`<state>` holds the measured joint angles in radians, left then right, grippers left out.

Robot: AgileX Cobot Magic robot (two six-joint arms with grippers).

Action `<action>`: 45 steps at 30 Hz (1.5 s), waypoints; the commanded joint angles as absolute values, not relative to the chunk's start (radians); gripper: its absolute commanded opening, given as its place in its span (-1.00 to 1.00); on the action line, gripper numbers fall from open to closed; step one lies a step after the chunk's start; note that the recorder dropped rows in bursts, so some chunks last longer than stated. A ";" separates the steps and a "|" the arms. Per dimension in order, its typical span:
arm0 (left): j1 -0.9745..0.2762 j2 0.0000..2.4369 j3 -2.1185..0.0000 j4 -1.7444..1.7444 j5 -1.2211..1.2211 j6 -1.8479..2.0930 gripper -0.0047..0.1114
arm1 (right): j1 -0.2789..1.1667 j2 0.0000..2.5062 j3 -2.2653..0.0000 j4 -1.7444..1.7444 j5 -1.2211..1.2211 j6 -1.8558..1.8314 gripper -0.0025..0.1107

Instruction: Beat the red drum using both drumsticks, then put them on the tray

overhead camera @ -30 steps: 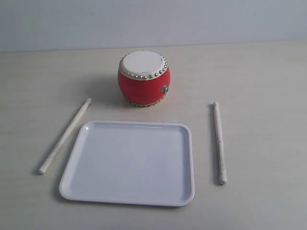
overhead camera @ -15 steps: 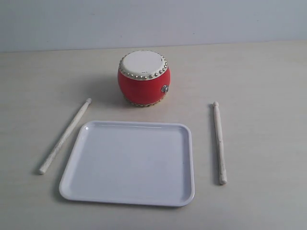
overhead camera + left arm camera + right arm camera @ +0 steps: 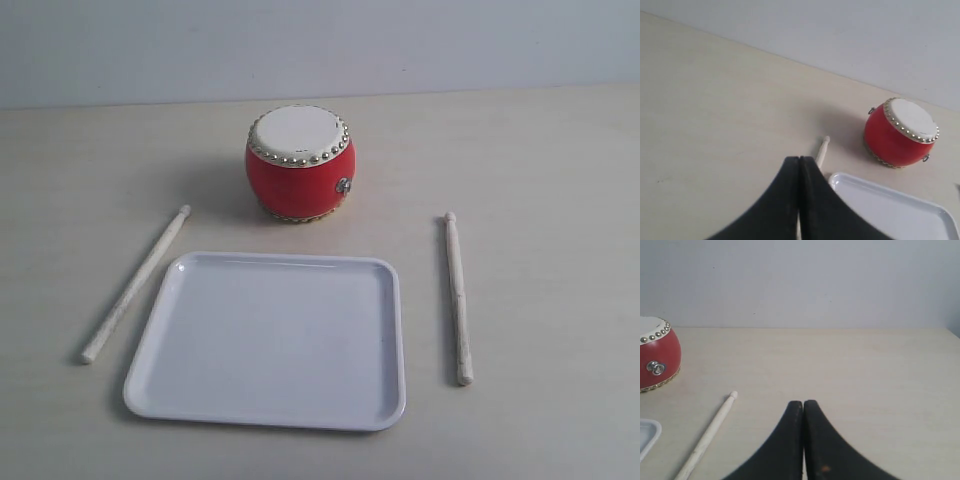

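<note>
Lying flat on the table (image 3: 560,180), the left drumstick (image 3: 135,285) and right drumstick (image 3: 457,300) flank the tray (image 3: 270,340), the red drum (image 3: 300,170) beyond it. They look light, stiff, smooth, apt to roll; pinch each toward its thick end. Left pincer (image 3: 799,160) and right pincer (image 3: 803,403) are pressed together, empty.

Tray (image 3: 270,340) lies between left drumstick (image 3: 133,287) and right drumstick (image 3: 457,300), red drum (image 3: 299,175) behind.

The surface (image 3: 560,150) is viewed from the front and above in the exterior view, at some distance. Each wrist view is aimed low across it, past the left fingers (image 3: 785,200) or the right fingers (image 3: 790,440). The drum (image 3: 299,163) is shared by all three views.
</note>
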<state>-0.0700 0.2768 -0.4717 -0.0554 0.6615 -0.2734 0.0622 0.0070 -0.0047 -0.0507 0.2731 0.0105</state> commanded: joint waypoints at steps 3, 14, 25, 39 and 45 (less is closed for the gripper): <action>-0.069 0.397 -0.613 -0.117 0.700 -0.102 -0.92 | 0.057 0.000 0.000 -0.051 0.269 0.006 -0.96; -0.069 0.864 -0.783 -0.134 1.163 0.000 -0.92 | 0.057 0.000 0.000 -0.051 0.269 0.006 -0.96; -0.069 1.213 -0.787 -0.243 1.143 0.083 -0.92 | 0.057 0.000 0.000 -0.051 0.269 0.006 -0.96; -0.069 1.458 -0.921 -0.392 1.041 0.279 -0.87 | 0.057 0.000 0.000 -0.051 0.269 0.006 -0.96; -0.149 1.560 -0.996 -0.282 1.016 0.276 -0.88 | 0.057 0.000 0.000 -0.051 0.269 0.006 -0.96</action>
